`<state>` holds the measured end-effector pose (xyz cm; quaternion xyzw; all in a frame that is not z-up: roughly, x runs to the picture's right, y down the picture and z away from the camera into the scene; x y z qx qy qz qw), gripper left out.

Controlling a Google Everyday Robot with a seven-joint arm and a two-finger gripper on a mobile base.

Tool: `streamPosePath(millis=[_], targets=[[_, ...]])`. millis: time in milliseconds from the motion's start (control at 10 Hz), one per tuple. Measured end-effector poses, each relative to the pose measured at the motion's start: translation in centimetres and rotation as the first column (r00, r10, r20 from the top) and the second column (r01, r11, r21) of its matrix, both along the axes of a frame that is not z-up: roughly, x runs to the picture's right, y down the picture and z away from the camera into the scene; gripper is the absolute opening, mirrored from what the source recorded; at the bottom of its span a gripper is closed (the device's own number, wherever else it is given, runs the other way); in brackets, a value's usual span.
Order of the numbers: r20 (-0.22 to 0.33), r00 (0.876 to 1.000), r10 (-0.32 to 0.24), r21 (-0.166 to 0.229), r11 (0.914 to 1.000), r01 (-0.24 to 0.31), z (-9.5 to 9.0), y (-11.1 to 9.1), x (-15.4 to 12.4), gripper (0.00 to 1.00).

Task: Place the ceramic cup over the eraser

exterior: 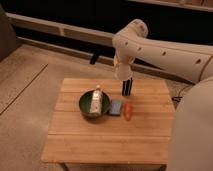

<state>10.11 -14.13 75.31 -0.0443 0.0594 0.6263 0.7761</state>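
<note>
The arm (150,47) arched in from the right. Its gripper (123,74) hung above the table's (100,135) far edge.

The bottle (97,98) sits in the bowl (84,106) on the tabletop (100,137). Right of the bowl: pad (116,106), carrot (128,110). Behind-right of the bowl: eraser (127,89), end effector (124,76) above.

Upper centre of the frame, the gripper (123,75) hangs directly above the small black, pale-striped eraser block (127,89) (touching or not, I cannot tell) on the wooden worktop (100,137). Lower left of it sit a dark green bowl (82,104) holding a white bottle (96,98), a flat light-blue pad (116,106) and an orange carrot-shaped thing (128,110).
</note>
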Motion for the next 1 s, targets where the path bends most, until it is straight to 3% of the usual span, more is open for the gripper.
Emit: streamPosePath(millis=[400,700,1000], targets=[[-0.001,0.997,0.079,0.034,0.9963,-0.079,-0.2,-2.5,1.5,0.0],[0.007,0.978,0.211,0.028,0.9771,-0.211,-0.8,-2.9,3.4,0.0],[0.055,0.953,0.299,-0.044,0.9539,-0.297,-0.9,-1.6,3.8,0.0]])
